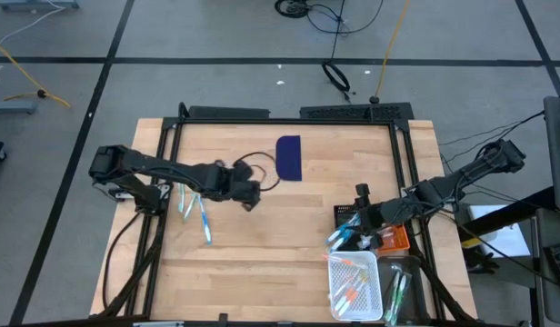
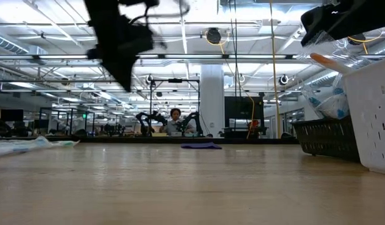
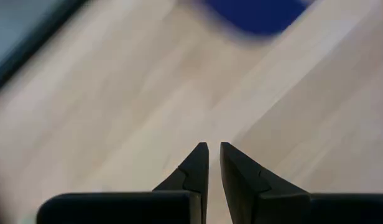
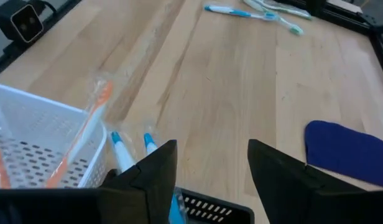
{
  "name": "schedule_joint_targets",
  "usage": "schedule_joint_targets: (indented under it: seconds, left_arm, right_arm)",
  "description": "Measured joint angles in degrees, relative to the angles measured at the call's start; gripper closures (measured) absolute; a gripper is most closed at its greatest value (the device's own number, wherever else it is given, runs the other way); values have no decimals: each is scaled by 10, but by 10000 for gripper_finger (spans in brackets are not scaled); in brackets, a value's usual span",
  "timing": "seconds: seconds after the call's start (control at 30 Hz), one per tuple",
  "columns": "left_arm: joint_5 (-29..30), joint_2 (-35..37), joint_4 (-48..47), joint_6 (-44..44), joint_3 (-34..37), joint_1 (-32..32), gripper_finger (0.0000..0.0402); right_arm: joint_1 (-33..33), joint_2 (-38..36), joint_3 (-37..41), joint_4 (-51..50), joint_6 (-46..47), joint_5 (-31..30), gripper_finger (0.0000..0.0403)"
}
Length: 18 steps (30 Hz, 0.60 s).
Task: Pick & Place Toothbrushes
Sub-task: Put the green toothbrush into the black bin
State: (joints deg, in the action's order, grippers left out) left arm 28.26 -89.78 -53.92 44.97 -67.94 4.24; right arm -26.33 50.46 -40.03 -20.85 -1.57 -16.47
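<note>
**A:** So where are the toothbrushes sitting? I see a few loose on the desk at centre-left of the overhead shot.

**B:** Yep, and more are packed into the white basket at lower right, with a couple sticking out of the dark bin just above it.

**A:** And the hands?

**B:** Left hand hovers mid-desk near the dark blue rectangle, fingers nearly together, holding nothing. Right hand is over the bin with its fingers apart, also empty.
</note>
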Motion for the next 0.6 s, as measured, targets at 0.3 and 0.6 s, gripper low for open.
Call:
schedule_joint_targets:
  seconds: [0.3,0.6]
  left_arm:
    - [-73,3,-240,236,35,-2,360]
    - [-108,56,-196,267,145,-34,360]
  right_arm:
    - [1,39,0,31,-8,0,217]
    - [1,54,0,31,-7,1,221]
